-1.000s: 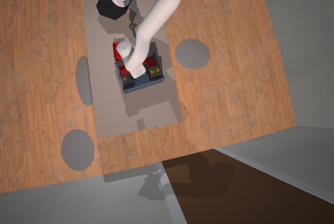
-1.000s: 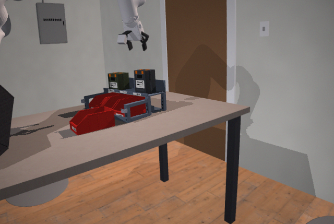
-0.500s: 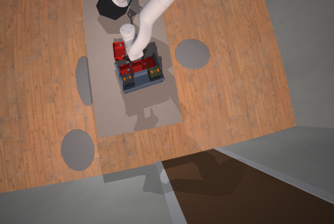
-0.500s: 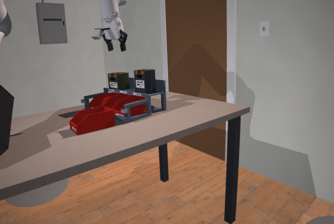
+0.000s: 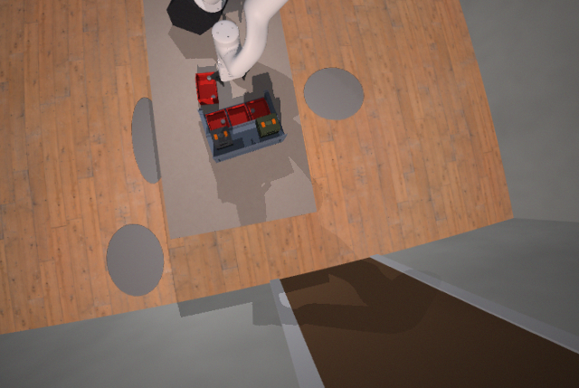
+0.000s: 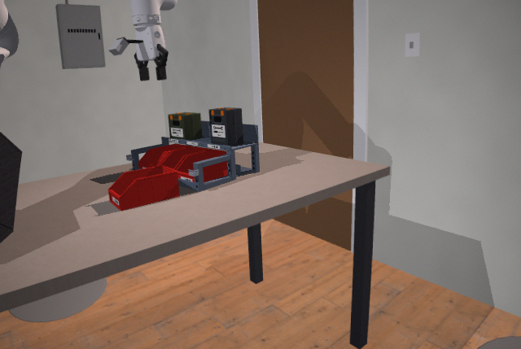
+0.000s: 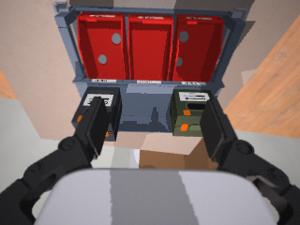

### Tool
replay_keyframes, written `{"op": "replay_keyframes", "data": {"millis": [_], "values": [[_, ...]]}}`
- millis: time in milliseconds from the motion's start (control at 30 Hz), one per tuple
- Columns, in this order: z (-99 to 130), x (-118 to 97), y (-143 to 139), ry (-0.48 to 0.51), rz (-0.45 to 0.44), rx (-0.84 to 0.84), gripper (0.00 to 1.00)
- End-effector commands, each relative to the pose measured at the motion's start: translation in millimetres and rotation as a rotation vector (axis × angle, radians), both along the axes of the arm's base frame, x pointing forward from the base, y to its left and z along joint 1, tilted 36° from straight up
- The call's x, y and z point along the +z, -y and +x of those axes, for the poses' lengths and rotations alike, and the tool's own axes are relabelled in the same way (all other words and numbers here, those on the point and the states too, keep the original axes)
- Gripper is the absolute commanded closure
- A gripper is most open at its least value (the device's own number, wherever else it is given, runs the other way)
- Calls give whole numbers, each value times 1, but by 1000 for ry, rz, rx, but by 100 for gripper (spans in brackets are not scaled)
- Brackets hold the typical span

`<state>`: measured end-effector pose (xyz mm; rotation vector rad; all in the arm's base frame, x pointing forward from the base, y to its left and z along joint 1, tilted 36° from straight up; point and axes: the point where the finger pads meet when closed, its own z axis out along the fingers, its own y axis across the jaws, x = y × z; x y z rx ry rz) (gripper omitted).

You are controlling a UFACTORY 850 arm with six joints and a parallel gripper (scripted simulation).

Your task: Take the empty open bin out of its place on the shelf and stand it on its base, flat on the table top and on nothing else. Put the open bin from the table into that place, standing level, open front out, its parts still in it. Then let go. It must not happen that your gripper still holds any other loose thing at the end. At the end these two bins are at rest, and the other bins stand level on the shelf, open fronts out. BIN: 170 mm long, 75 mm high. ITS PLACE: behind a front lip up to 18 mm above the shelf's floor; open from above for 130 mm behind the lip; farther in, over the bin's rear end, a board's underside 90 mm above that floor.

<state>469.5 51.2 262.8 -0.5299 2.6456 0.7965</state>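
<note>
Black fingers (image 6: 152, 73) wide, nothing between, above the shelf (image 5: 249, 148) (image 6: 245, 171) (image 7: 149, 83). Empty red bin (image 5: 239, 114) (image 7: 150, 49) sits mid-row there, parts bins either side. Probably light, slightly flexy plastic; pinch across both side walls. Stocked bin (image 5: 206, 88) (image 6: 146, 189) on bench (image 5: 242, 206) (image 6: 235, 204): loose parts may slide, keep level.

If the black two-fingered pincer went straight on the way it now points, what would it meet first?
Probably the blue-grey metal shelf or its empty red open-fronted middle bin, below the pincer; depth and slight tilt leave unclear which.
</note>
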Motion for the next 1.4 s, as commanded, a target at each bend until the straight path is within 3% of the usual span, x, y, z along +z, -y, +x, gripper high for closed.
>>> {"op": "replay_keyframes", "data": {"millis": [0,233,633,1067,1367], "values": [[-12,-2,3,-20,-13,-3,0],[-23,-6,5,-41,-25,-6,0],[-24,-11,2,-46,-25,-6,0],[-13,-62,-34,-46,-25,-6,0],[-9,-82,-47,-46,-25,-6,0]]}}
